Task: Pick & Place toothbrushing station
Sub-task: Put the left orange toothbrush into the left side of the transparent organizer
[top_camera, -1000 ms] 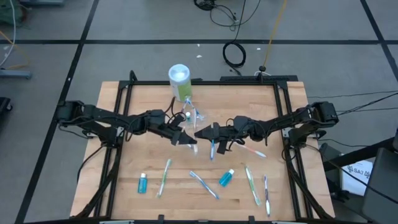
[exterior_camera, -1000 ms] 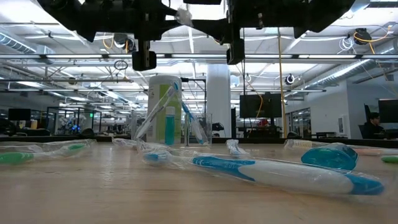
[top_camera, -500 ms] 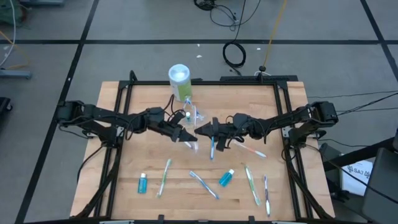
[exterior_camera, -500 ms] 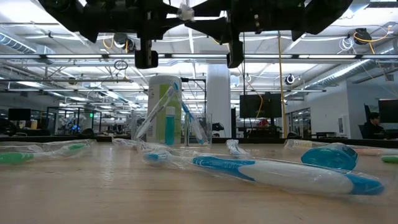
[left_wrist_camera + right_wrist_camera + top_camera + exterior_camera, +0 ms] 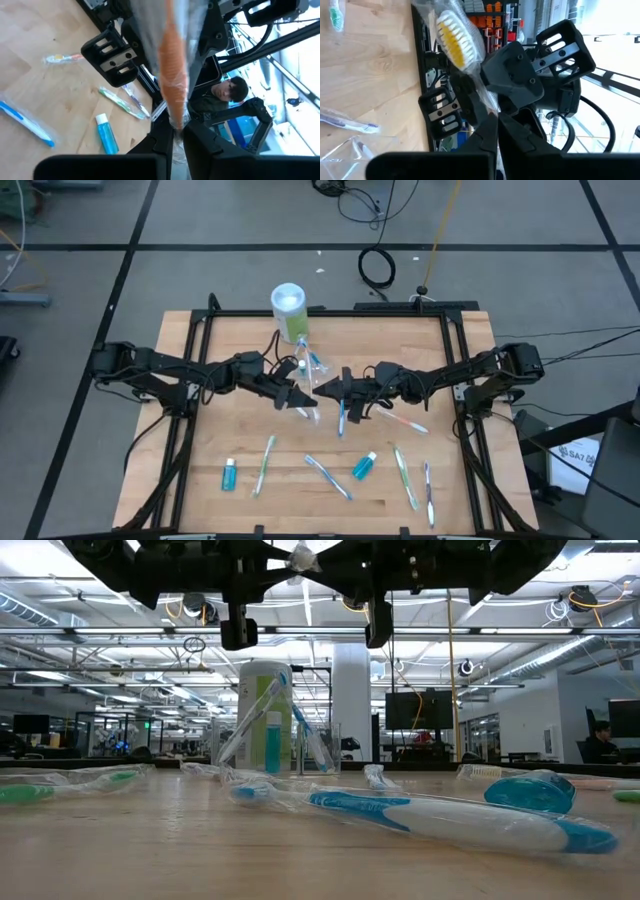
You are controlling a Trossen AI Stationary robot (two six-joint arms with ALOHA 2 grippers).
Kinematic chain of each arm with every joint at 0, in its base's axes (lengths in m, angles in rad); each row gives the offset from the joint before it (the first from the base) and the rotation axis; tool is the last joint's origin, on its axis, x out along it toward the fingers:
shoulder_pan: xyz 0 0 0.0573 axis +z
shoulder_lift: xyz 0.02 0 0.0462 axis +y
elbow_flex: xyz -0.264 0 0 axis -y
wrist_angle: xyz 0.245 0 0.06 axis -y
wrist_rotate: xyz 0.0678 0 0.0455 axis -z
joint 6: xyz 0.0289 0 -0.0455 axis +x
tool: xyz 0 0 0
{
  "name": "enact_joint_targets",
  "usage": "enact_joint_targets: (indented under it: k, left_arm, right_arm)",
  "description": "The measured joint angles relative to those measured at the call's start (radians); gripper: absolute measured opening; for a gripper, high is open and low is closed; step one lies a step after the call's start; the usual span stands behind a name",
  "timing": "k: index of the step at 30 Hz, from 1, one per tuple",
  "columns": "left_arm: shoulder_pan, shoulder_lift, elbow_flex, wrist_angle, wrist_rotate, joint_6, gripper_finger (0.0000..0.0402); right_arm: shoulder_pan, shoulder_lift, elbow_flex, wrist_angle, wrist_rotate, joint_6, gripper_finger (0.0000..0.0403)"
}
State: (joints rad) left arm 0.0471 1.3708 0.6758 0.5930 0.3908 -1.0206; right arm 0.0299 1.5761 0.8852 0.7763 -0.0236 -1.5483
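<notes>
Mid-desk, my left pincer (image 5: 297, 398) and right pincer (image 5: 322, 392) both clamp one wrapped toothbrush (image 5: 301, 557): a handover. Next, one must release.

Both dark arms hang along the top edge, a small white wrapped item (image 5: 302, 557) between them. A clear plastic container (image 5: 305, 747) holding toothbrushes stands before a green-and-white canister (image 5: 262, 715). A blue-and-white wrapped toothbrush (image 5: 450, 821) lies nearest on the wooden table (image 5: 150, 850); a teal tube (image 5: 530, 790) behind it.
</notes>
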Motion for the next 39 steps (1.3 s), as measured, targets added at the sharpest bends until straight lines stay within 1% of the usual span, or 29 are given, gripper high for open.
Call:
enact_joint_targets:
  k: [5,9,14,16,20,25,28,31,35,36,37,39]
  left_arm:
    - [0.004,0.0,0.0,-0.019,-0.019,0.05,0.0055]
    - [0.014,0.0,0.0,-0.024,-0.022,0.053,0.0061]
    - [0.026,0.0,0.0,-0.039,-0.026,0.107,0.0062]
    - [0.032,0.0,0.0,-0.04,-0.025,0.149,0.0066]
    - [0.044,0.0,0.0,-0.045,-0.023,0.246,0.0082]
    - [0.063,0.0,0.0,-0.046,0.005,0.286,0.0114]
    - [0.072,0.0,0.0,-0.045,0.002,0.294,0.0136]
    - [0.084,0.0,0.0,-0.046,0.002,0.349,0.0154]
    - [0.113,-0.001,0.0,-0.079,0.003,0.384,0.0166]
    - [0.12,-0.001,0.0,-0.09,0.006,0.387,0.0167]
    - [0.126,-0.001,0.001,-0.099,0.008,0.389,0.0168]
    - [0.136,-0.001,0.001,-0.116,0.01,0.391,0.0168]
  right_arm:
    - [-0.001,0.0,0.0,-0.009,0.002,-0.006,0.0001]
    - [-0.001,0.0,0.0,-0.011,0.008,-0.007,0.0001]
    - [0.004,0.001,0.0,-0.025,0.073,-0.008,0.0001]
    - [0.004,0.001,0.0,-0.033,0.08,-0.008,0.0001]
    - [0.004,0.001,0.0,-0.053,0.084,-0.007,0.0]
    - [0.004,0.001,0.0,-0.07,0.095,-0.007,0.0]
    - [0.005,0.001,0.0,-0.075,0.147,-0.006,0.0]
    - [0.015,0.001,0.0,-0.081,0.196,0.019,0.0]
    - [0.05,0.001,-0.001,-0.093,0.215,0.002,0.0]
    - [0.061,0.001,-0.001,-0.1,0.234,-0.014,0.0]
    - [0.075,0.001,-0.001,-0.104,0.271,-0.035,0.0]
    - [0.099,0.001,-0.002,-0.108,0.39,-0.068,0.0]
